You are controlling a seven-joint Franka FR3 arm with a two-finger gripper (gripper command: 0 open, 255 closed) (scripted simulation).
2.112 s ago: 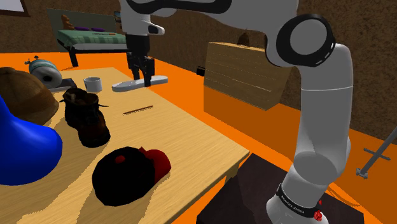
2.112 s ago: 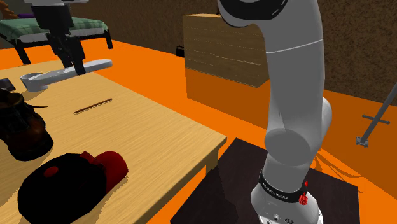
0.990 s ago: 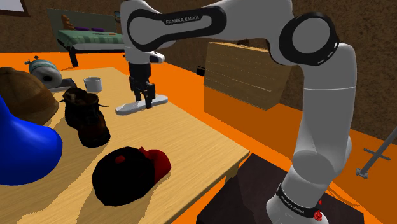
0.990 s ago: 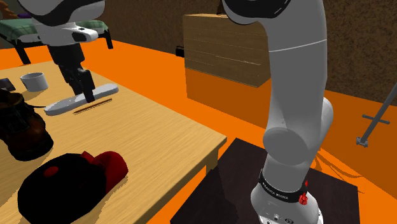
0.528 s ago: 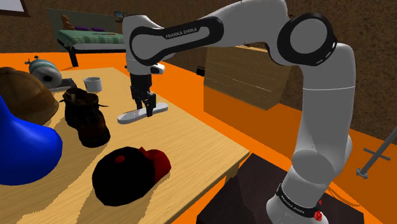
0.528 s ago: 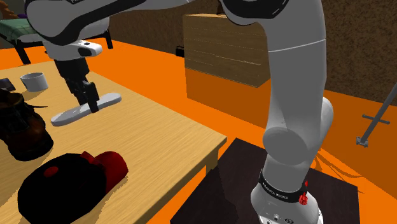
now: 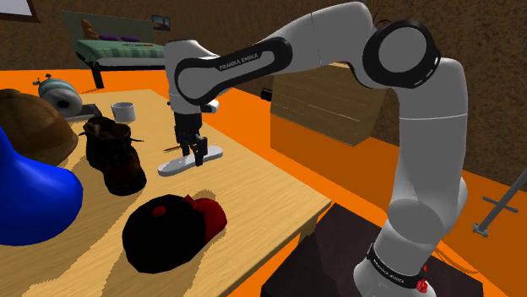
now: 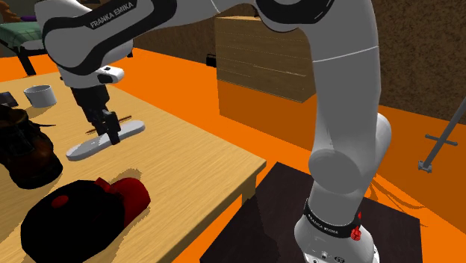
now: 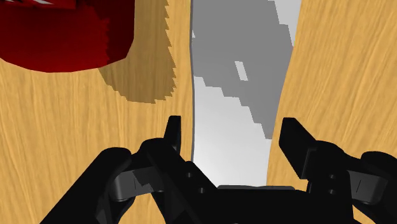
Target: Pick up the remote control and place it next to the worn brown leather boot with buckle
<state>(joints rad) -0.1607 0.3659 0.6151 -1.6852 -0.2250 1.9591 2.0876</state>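
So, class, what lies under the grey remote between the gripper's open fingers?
Wooden table. A thin brown stick shows one end beside the remote; its remainder is covered.

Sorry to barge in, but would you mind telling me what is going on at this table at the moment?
The white arm's gripper has its fingers open around a pale grey remote control. It has let go of the remote, which lies on the wooden table, a short way from the brown boot. A black and red cap lies nearer the stand.
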